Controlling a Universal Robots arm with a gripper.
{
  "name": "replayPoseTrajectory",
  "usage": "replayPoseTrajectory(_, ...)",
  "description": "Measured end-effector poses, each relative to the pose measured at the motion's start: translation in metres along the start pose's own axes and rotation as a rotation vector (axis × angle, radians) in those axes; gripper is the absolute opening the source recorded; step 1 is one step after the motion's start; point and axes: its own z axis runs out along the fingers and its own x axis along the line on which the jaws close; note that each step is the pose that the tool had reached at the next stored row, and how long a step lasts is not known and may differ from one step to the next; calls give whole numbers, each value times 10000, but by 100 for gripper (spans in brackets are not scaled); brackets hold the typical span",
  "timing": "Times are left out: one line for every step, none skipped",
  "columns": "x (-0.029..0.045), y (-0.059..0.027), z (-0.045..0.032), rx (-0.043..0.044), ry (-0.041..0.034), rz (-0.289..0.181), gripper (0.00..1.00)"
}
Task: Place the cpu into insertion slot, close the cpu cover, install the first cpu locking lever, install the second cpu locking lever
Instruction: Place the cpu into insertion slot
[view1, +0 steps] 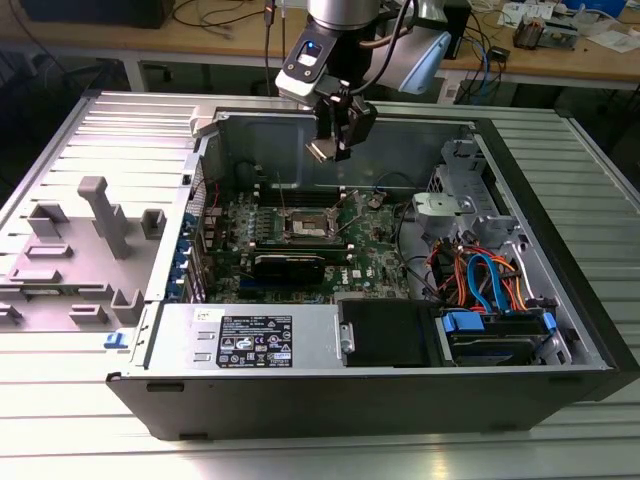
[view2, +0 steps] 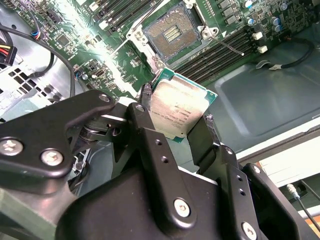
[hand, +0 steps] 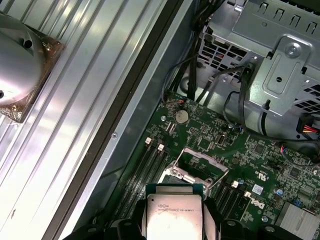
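My gripper (view1: 331, 143) hangs above the open computer case, shut on the cpu (view1: 321, 151), a flat square chip with a silver top. In the second wrist view the cpu (view2: 177, 107) sits clamped by its edges between the two black fingers (view2: 145, 97), tilted, with the gripper (view2: 176, 112) well above the board. Below it the insertion slot (view2: 172, 34) lies open and bare on the green motherboard (view1: 370, 265). The cpu cover (hand: 199, 175), a silver frame, stands open at the slot, and a thin locking lever (view2: 231, 48) sticks out beside it. The first wrist view has the cpu (hand: 175, 212) just short of the slot.
The case walls (view1: 420, 135) ring the board. A metal drive cage (view1: 455, 190) and bundled cables (view1: 480, 275) fill the exterior view's right. A long black card (view1: 290, 265) and the power supply box (view1: 250, 335) lie nearer the front. Grey fixtures (view1: 95, 215) stand outside on the exterior view's left.
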Motion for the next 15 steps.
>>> replayPoseTrajectory(0,0,0,0,0,1,54)
replayPoseTrajectory(0,0,0,0,0,4,54)
replayPoseTrajectory(0,0,0,-1,-1,11,54)
replayPoseTrajectory(0,0,0,-1,-1,17,54)
replayPoseTrajectory(0,0,0,0,-2,26,54)
replayPoseTrajectory(0,0,2,-2,-3,47,54)
replayPoseTrajectory(0,0,3,-3,-4,70,54)
replayPoseTrajectory(0,0,5,-5,-6,103,54)
replayPoseTrajectory(0,0,6,-6,-9,163,54)
replayPoseTrajectory(0,0,7,-7,-12,214,54)
replayPoseTrajectory(0,-1,8,-8,-14,267,54)
replayPoseTrajectory(0,-1,9,-8,-16,321,54)
replayPoseTrajectory(0,-1,10,-9,-18,374,54)
replayPoseTrajectory(-1,-1,11,-11,-23,489,54)
replayPoseTrajectory(-1,-1,12,-14,-28,597,54)
